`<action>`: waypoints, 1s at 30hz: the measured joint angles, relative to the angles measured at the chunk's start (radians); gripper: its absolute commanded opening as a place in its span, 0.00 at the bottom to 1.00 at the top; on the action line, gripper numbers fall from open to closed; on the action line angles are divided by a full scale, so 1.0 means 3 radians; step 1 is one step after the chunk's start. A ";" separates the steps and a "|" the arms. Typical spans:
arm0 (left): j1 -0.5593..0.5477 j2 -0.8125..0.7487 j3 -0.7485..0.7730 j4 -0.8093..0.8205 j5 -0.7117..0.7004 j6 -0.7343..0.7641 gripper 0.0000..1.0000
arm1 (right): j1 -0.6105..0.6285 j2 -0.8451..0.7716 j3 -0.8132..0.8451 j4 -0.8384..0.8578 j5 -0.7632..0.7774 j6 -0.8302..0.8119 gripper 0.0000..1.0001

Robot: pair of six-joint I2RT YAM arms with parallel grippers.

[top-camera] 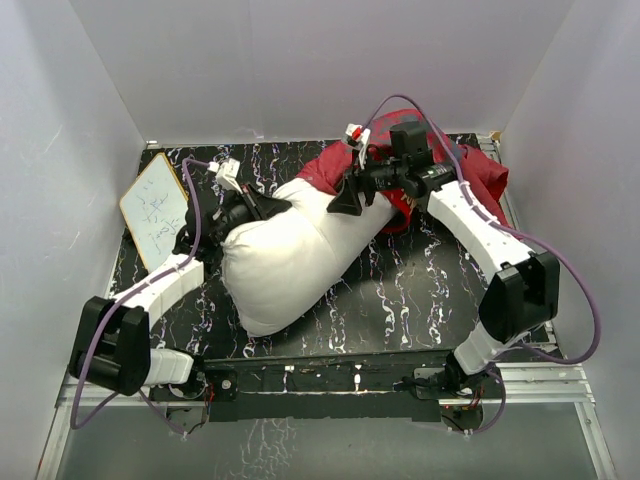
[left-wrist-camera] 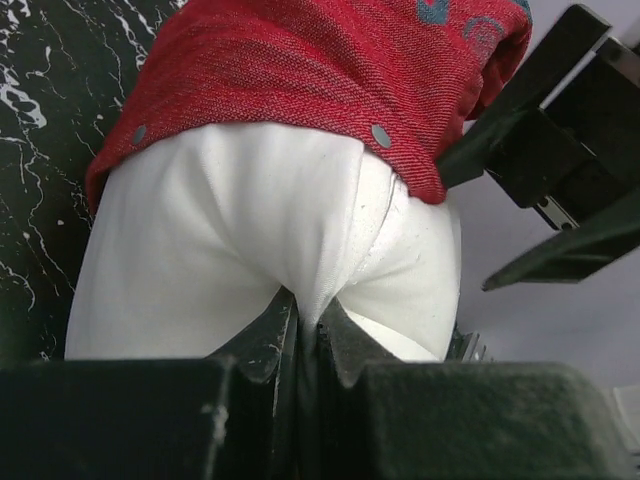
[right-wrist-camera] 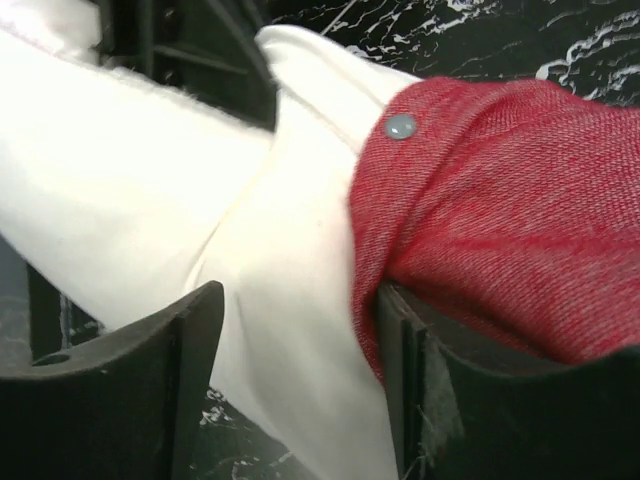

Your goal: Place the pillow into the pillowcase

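the pillow (top-camera: 300,250) lies on the counter (top-camera: 400,290), only its far end inside the pillowcase (top-camera: 480,175). the left gripper (left-wrist-camera: 305,320) is clenched on pillow fabric. the right gripper (right-wrist-camera: 298,300) is released, its jaws apart around the red hem. most of the pillow is not yet covered.

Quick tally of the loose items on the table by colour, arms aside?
White: 2 (pillow, whiteboard)
Red: 1 (pillowcase)
Total: 3

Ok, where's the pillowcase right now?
In the top view the pillowcase lies bunched at the table's far right, its mouth over the pillow's far end, beside the right gripper.
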 measured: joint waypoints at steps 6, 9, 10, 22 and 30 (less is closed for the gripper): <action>0.0158 0.0214 0.0008 0.0228 0.0188 -0.0296 0.00 | -0.0198 -0.0537 -0.0116 -0.0136 -0.0172 -0.0310 0.98; 0.0187 0.0282 0.0013 0.0301 0.0248 -0.0356 0.00 | -0.0645 -0.1242 -0.0559 0.0083 -0.0209 -0.0318 0.99; 0.0200 0.0292 0.0013 0.0318 0.0267 -0.0373 0.00 | -0.0697 -0.1395 -0.0689 0.0151 -0.0159 -0.0319 0.99; 0.0244 0.0301 0.0051 0.0303 0.0418 -0.0404 0.00 | -0.0843 -0.1016 -0.1831 0.0696 0.1493 -0.0432 0.85; 0.0257 0.0338 0.0058 0.0345 0.0483 -0.0436 0.00 | -0.0837 -0.0563 -0.1769 0.1139 0.1994 -0.0474 0.21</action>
